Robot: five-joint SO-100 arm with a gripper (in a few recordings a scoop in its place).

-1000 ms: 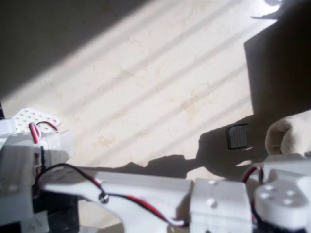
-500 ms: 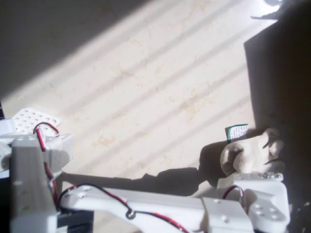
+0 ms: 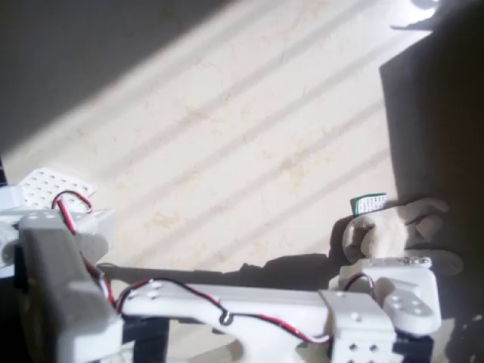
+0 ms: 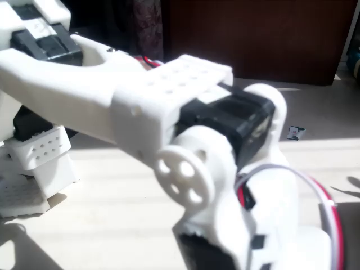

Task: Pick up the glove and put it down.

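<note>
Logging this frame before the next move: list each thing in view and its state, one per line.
Glove: held crumpled in the gripper, partly in shadow, right at the arm's white head.
Card: flat on the table, touching the glove's upper edge.
End effector: under the arm's head, shut.
Table: sunlit in stripes, shaded at upper left.

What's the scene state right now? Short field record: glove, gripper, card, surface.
glove: beige glove at the right of the overhead view, partly in shadow, just above the arm's white wrist housing
gripper: fingers hidden under the wrist housing in the overhead view; shut
grasp: the glove is held
card: small green-and-white card at the glove's upper left edge, touching or partly under it
surface: pale marbled surface with diagonal sun stripes
arm: white arm close to the camera in the fixed view
</note>
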